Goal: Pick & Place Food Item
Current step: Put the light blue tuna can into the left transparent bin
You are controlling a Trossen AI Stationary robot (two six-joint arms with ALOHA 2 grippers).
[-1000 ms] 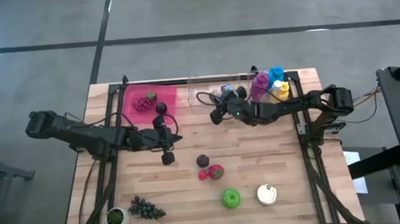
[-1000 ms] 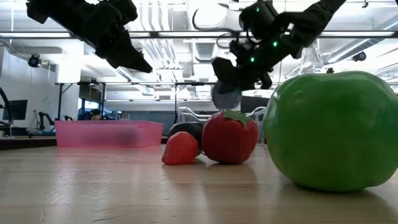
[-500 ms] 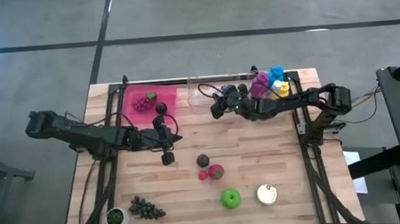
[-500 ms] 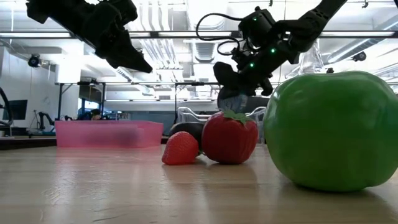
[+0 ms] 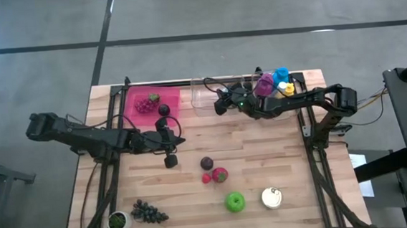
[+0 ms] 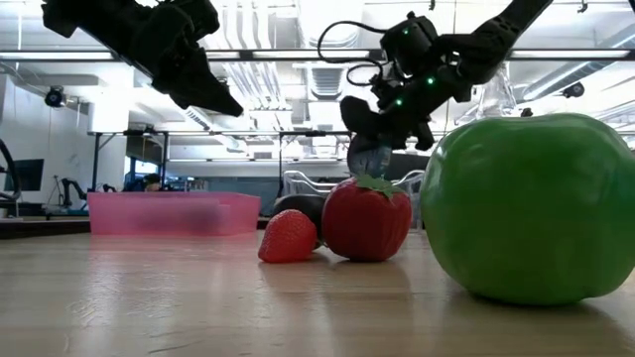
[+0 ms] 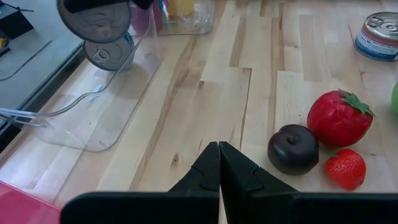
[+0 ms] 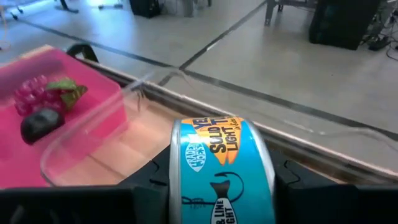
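Tuna can [image 8: 222,167], clamped on its side between the right gripper [image 5: 225,100] jaws, now hangs over the clear bin [image 5: 204,98] below after travelling from the open table: placement is near. Left gripper [image 7: 219,163], closed empty, waits mid-table.

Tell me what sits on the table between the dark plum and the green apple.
In the high view, the red strawberries lie between the dark plum and the green apple: a large one and a smaller one beside it.
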